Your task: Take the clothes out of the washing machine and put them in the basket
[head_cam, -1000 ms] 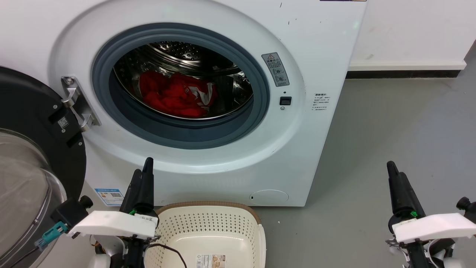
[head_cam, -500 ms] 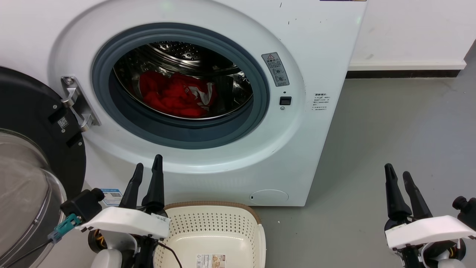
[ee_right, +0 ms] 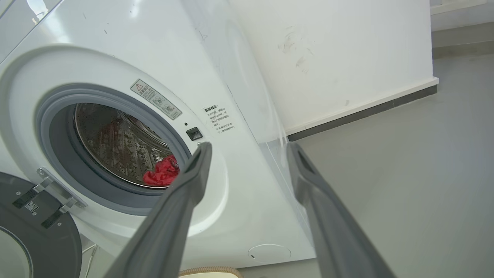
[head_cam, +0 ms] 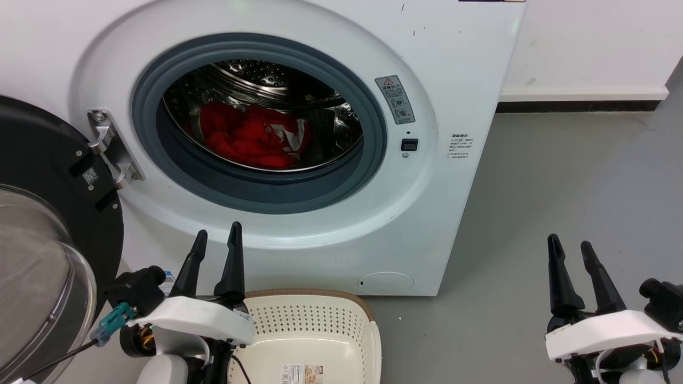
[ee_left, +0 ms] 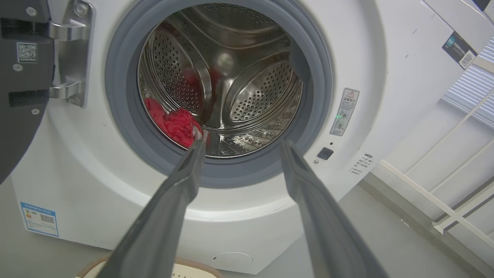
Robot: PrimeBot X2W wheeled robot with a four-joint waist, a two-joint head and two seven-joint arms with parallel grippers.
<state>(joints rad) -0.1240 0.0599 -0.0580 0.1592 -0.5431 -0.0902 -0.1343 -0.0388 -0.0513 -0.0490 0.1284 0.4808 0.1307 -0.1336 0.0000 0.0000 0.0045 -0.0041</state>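
The left gripper (head_cam: 219, 230) stands low before the washing machine (head_cam: 459, 64), fingers apart and empty, just beside the rim of the basket (head_cam: 341, 296). The right gripper (head_cam: 569, 240) is also spread and empty, well off to the right over the grey floor (head_cam: 560, 176). The red clothes (head_cam: 251, 136) lie above and ahead of the left gripper, at the bottom of the steel drum (head_cam: 267, 74), with the heap stretched side to side. I judge the left arm is the nearer one.

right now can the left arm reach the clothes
Probably yes: the door is swung aside, the left gripper sits open below the drum, and nothing blocks the way to the clothes.
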